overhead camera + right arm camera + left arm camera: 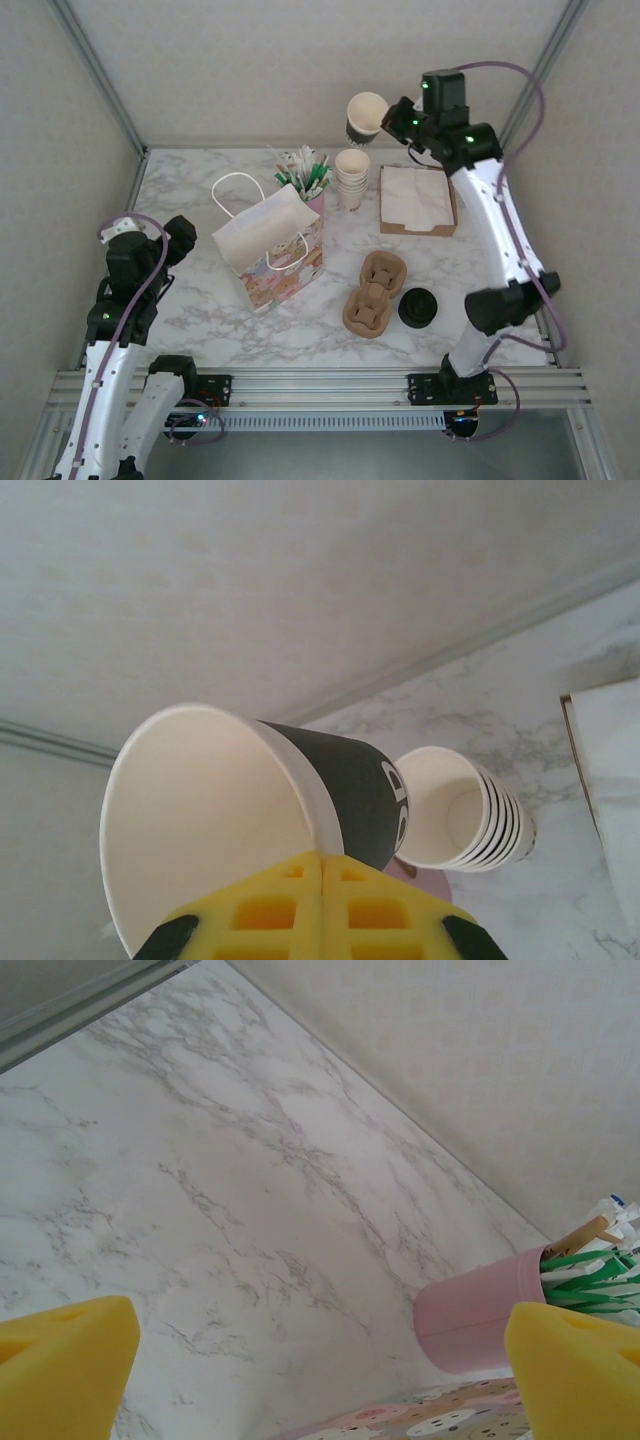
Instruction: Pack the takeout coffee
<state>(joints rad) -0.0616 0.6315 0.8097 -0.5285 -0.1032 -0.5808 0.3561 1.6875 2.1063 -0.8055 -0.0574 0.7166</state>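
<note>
The right gripper (pixel 388 120) is clamped shut on the rim of a lidless paper cup with a dark sleeve (pixel 365 116). It holds the cup roughly upright, high over the back edge of the marble table (pixel 190 300) and near the rear wall. Below it stands a stack of cream paper cups (pixel 352 176). A round black plastic lid (pixel 418 307) lies just beside a brown pulp cup carrier (pixel 375 293), with bare marble around them near the front edge. A colourful cartoon-printed paper bag (pixel 268 240) stands mid-table. The left gripper (pixel 180 240) hangs wide open over the clear left side, near a pink holder of stirrers (pixel 475 1320).
</note>
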